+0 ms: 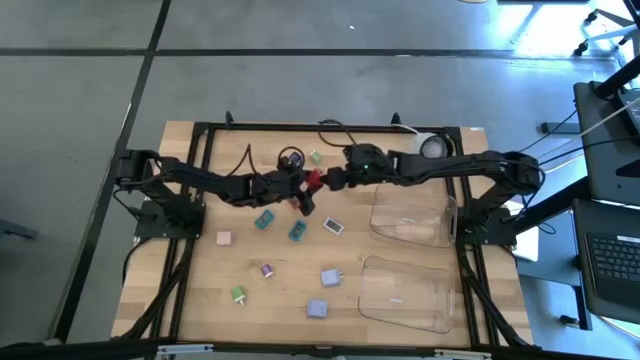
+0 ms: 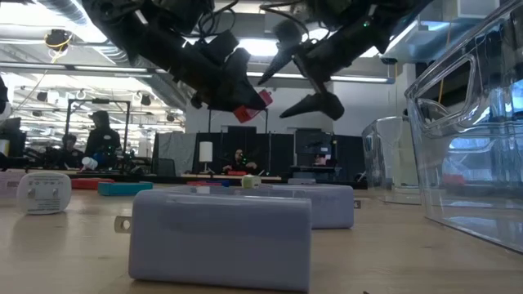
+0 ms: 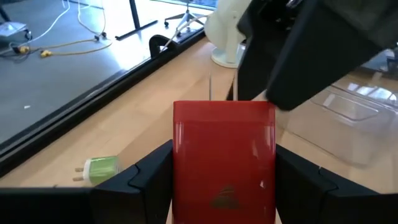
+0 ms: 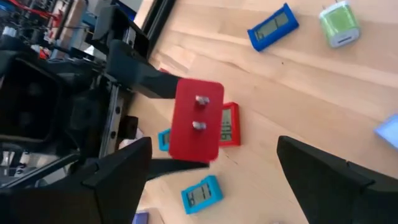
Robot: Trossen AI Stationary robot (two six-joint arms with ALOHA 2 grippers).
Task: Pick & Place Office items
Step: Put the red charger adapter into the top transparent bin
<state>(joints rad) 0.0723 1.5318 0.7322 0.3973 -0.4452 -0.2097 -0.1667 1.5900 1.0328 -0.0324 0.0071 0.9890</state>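
Above the middle of the wooden table, the left gripper pinches a small red blocky plug adapter between its two dark fingers, held clear of the surface. The right gripper sits just beside it, fingers spread wide with nothing between them.

The left wrist view shows the red piece's broad flat face filling the gap between the fingers. The right wrist view shows its end with two metal prongs pointing toward the open right fingers. That view also reveals a small red flat piece with a display on the wood below, hidden under the arms in the high view. The low view confirms the held piece hangs well above the table.

Scattered on the wood lie teal pieces, a pink block, a green-topped block and lavender blocks. Two clear plastic trays stand on the right side, and what may be a white tape roll sits near the far edge.

Beyond the table is a grey floor, and people sit at distant benches.
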